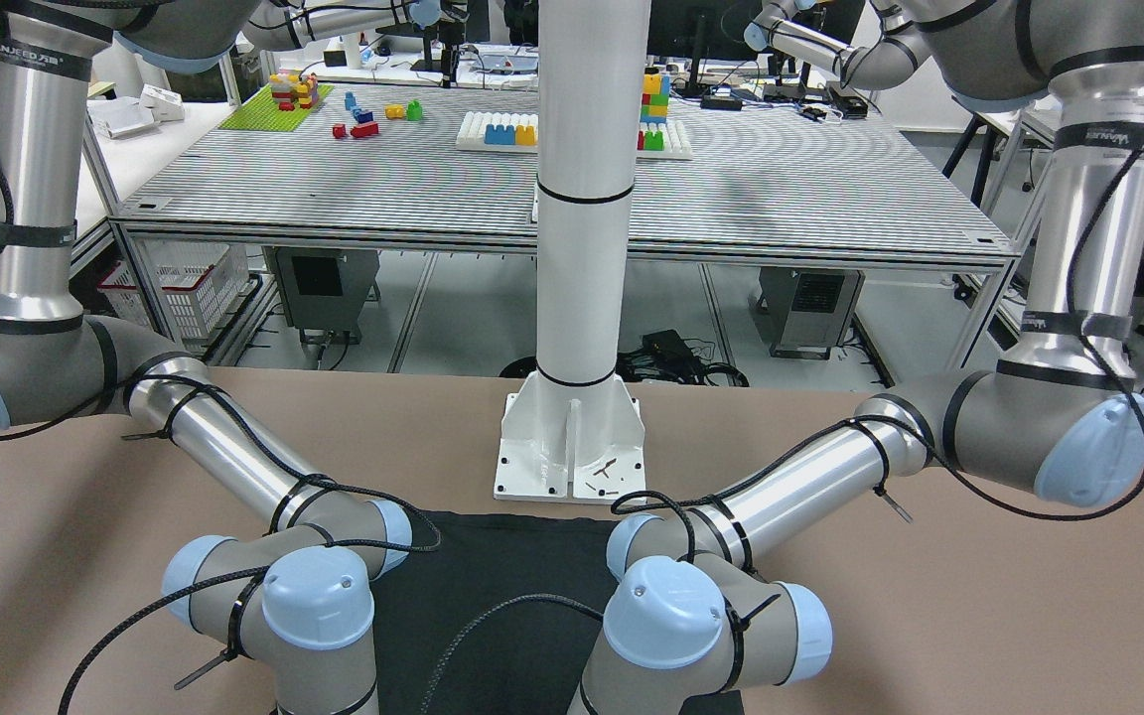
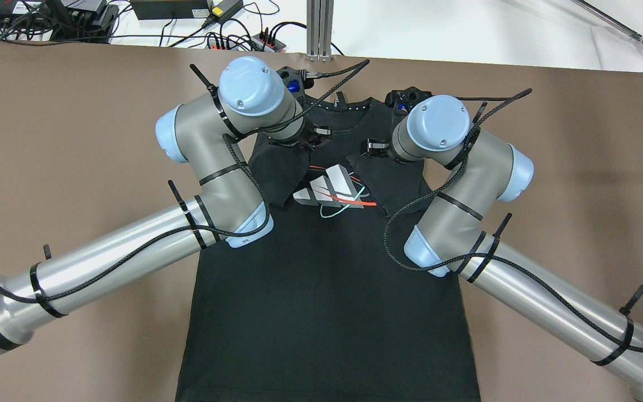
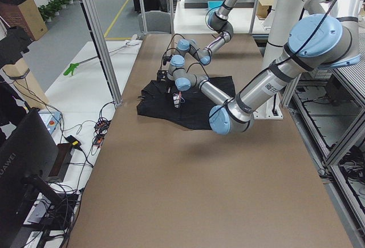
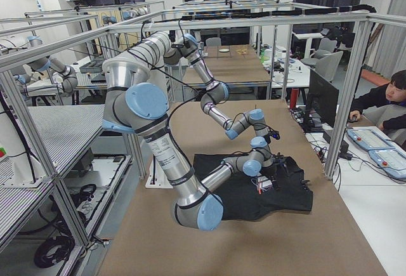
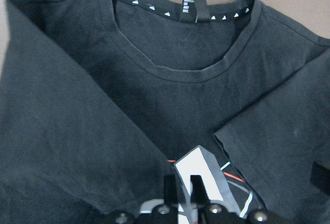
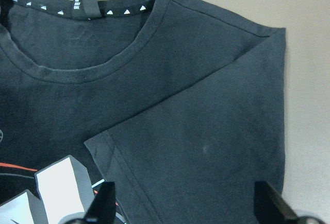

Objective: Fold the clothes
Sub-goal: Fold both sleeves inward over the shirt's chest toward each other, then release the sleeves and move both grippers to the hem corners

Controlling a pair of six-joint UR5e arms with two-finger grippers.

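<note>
A black T-shirt (image 2: 327,290) lies flat on the brown table (image 2: 76,139), collar at the far edge, with a white and red chest logo (image 2: 330,187). Both short sleeves are folded inward over the chest. My left gripper (image 2: 315,138) is well above the left sleeve; in the left wrist view (image 5: 182,185) its fingers are nearly together at that sleeve's hem. My right gripper (image 2: 370,148) is over the right sleeve; in the right wrist view (image 6: 186,206) its fingers stand wide apart and empty above the folded sleeve (image 6: 206,131).
The robot's white pedestal (image 1: 572,437) stands at the shirt's bottom hem. Cables and power strips (image 2: 232,33) lie beyond the far table edge. An operator (image 4: 390,98) sits at a desk past that edge. Bare brown table lies on both sides of the shirt.
</note>
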